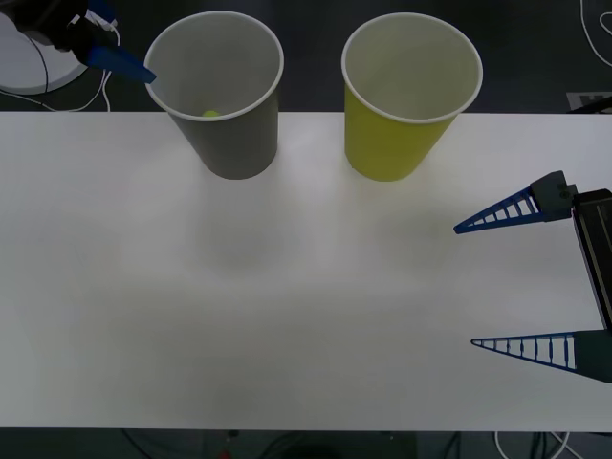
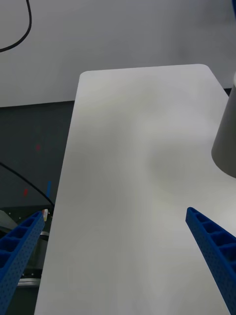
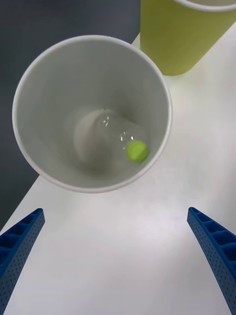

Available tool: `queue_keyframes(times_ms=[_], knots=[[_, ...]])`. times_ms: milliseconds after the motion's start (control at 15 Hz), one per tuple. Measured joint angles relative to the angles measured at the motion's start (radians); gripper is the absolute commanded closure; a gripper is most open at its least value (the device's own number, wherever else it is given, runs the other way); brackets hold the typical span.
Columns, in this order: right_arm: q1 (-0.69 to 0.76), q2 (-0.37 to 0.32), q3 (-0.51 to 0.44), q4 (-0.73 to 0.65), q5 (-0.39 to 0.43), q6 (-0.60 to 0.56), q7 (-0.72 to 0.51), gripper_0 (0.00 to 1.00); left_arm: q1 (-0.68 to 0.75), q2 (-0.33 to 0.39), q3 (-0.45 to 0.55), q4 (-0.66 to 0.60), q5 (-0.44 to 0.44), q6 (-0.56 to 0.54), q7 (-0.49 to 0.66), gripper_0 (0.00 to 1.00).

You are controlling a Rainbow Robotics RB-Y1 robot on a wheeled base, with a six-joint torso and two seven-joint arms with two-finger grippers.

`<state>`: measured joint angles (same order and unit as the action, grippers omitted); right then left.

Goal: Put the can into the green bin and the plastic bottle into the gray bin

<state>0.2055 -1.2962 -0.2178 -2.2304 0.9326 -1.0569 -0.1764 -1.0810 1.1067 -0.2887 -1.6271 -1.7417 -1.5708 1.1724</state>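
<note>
The gray bin (image 1: 228,124) stands upright at the table's far edge on the left, with the green bin (image 1: 402,134) upright to its right. Seen from the left wrist view, the plastic bottle (image 3: 118,135) lies inside the gray bin (image 3: 54,74) on its bottom, lime-green cap (image 3: 136,151) toward the near wall. That cap (image 1: 210,113) also peeks out in the front view. My left gripper (image 3: 115,211) hangs open above the gray bin's rim, and one of its fingers (image 1: 122,63) shows by the bin's left side. My right gripper (image 1: 465,286) is open and empty over the table's right side. The can is out of view.
The white table (image 1: 287,306) stretches bare between the bins and its near edge. Cables and a white round base (image 1: 29,67) lie on the dark floor behind the table's far left. In the right wrist view, the gray bin's wall (image 2: 227,142) shows beyond the right gripper (image 2: 114,212).
</note>
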Motion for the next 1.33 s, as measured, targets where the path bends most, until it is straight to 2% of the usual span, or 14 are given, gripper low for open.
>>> queue_keyframes(times_ms=[267, 400, 600, 1000, 1333], knots=[[0.0, 0.0, 0.0, 0.0, 0.0, 0.0, 0.0, 0.0, 0.296, 0.03, 0.246, -0.178, 0.018, 0.0, -0.037, 0.0], [0.0, 0.0, 0.0, 0.0, 0.0, 0.0, 0.0, 0.0, 0.459, 0.029, 0.372, -0.25, 0.04, 0.0, -0.099, 0.0], [0.0, 0.0, 0.0, 0.0, 0.0, 0.0, 0.0, 0.0, 0.659, 0.022, 0.507, -0.32, 0.094, 0.036, -0.206, 0.0], [0.0, 0.0, 0.0, 0.0, 0.0, 0.0, 0.0, 0.0, 0.942, 0.012, 0.683, -0.318, 0.311, 0.087, -0.489, 0.0], [0.0, 0.0, 0.0, 0.0, 0.0, 0.0, 0.0, 0.0, 1.1, -0.004, 0.744, -0.314, 0.436, 0.096, -0.73, 0.0]])
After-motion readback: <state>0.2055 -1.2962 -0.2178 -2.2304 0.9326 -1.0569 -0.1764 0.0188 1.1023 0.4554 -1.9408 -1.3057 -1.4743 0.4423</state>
